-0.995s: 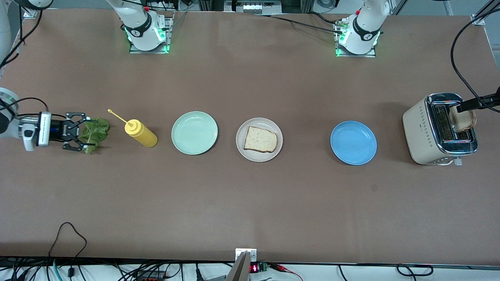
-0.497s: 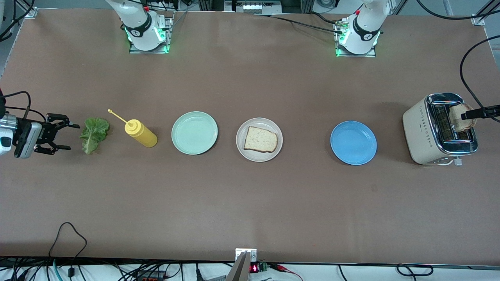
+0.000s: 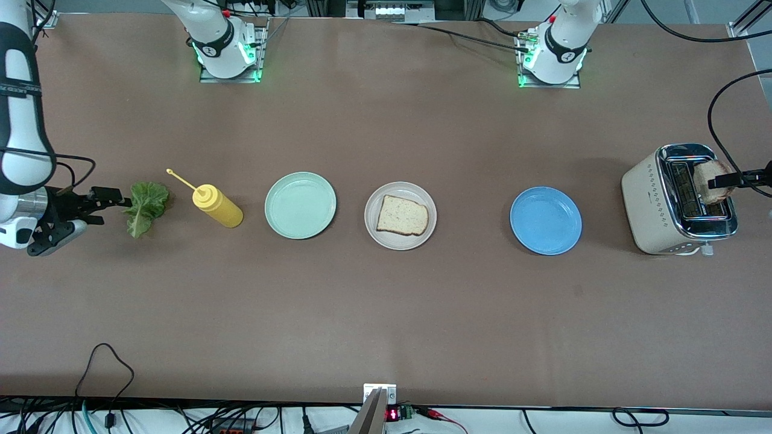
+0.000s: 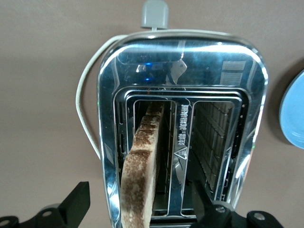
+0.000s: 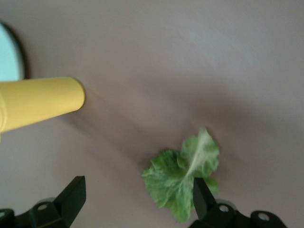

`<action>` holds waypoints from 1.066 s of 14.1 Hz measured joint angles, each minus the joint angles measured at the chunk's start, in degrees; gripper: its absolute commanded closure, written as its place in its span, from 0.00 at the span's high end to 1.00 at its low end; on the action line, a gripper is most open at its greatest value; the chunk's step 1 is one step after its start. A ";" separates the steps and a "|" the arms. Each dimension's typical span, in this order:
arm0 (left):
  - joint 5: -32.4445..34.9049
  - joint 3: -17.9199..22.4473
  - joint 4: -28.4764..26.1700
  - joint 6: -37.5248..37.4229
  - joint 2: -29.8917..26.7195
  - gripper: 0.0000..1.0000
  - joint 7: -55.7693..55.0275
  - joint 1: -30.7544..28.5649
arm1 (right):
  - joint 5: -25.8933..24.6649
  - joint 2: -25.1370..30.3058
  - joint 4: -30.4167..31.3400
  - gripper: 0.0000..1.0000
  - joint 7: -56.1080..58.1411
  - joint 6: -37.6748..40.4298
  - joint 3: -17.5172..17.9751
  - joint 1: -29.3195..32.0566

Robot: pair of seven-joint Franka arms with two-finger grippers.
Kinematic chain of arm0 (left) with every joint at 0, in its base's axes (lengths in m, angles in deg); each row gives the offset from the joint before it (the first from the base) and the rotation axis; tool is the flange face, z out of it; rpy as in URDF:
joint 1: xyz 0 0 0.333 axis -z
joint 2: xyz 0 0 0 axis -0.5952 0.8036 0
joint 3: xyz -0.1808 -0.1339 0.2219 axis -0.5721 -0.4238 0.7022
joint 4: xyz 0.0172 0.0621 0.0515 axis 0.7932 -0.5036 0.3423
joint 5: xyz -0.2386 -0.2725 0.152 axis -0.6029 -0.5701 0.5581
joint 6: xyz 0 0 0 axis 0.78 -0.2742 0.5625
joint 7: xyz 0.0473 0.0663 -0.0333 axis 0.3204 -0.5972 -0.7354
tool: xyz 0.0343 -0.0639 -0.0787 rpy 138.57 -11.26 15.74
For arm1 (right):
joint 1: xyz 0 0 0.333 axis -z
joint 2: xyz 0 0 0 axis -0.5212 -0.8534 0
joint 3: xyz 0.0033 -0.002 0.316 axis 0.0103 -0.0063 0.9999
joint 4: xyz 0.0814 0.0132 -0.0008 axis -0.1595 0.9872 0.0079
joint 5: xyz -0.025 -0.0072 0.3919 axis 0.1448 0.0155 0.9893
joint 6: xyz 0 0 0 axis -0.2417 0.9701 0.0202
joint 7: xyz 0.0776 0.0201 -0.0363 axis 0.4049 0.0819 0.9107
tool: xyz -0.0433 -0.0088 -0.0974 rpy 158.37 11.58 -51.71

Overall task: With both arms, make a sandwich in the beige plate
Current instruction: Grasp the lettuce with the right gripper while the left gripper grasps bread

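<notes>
Right pincer (image 3: 99,202) is open beside the lettuce (image 3: 145,207) at the surface's edge; left pincer (image 4: 137,209) is open around toast (image 4: 141,164). Lettuce looks soft; grip its stem.

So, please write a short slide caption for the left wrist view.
Left gripper open around a toasted bread slice standing in the toaster slot.
</notes>
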 measured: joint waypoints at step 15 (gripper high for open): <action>0.00 -0.26 0.94 -3.55 0.71 0.01 0.58 -0.60 | -13.42 -5.93 12.70 0.76 -21.74 -29.17 -0.78 -1.96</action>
